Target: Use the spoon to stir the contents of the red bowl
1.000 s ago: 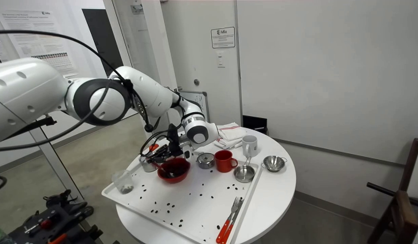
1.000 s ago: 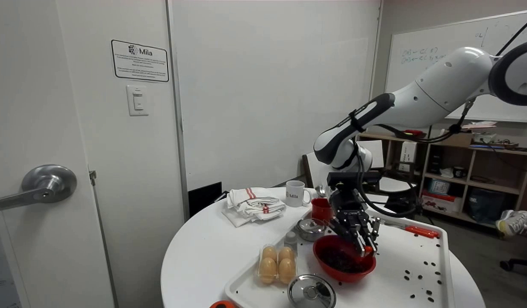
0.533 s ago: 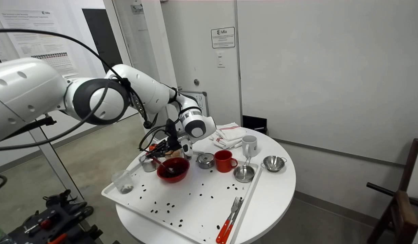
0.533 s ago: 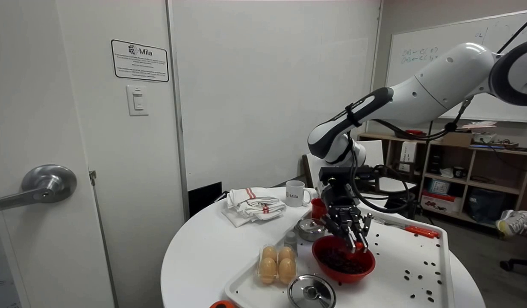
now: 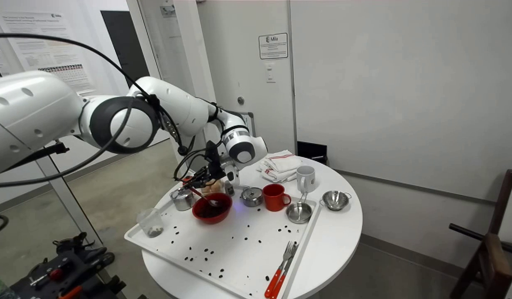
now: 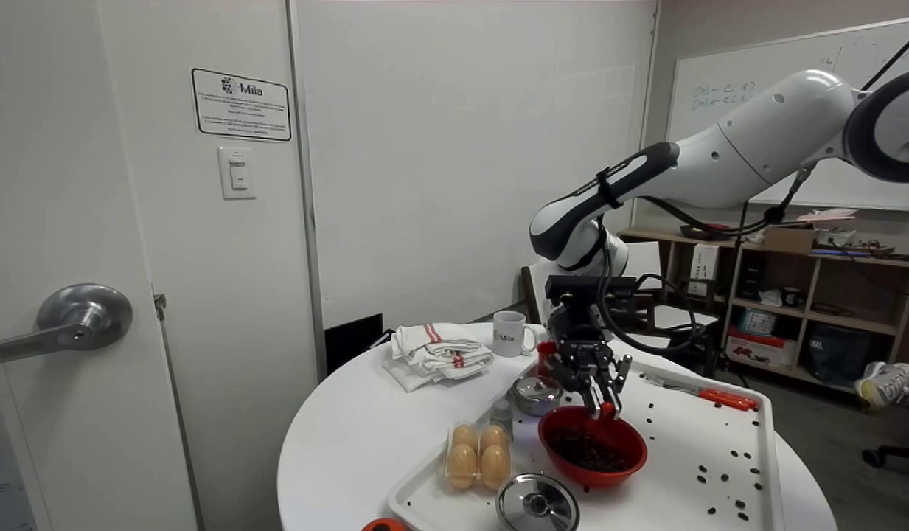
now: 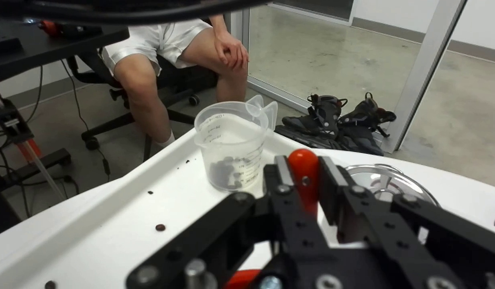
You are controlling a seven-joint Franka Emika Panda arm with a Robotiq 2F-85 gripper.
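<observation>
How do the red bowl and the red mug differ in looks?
The red bowl is wide and shallow, while the red mug is narrower and taller. The mug has a handle on its side; none shows on the bowl. Dark beans lie in the bowl, whereas I can't make out any in the mug. Both are red and upright.

The arm (image 5: 175,104) slopes down, its tool (image 7: 306,170) clamped
</observation>
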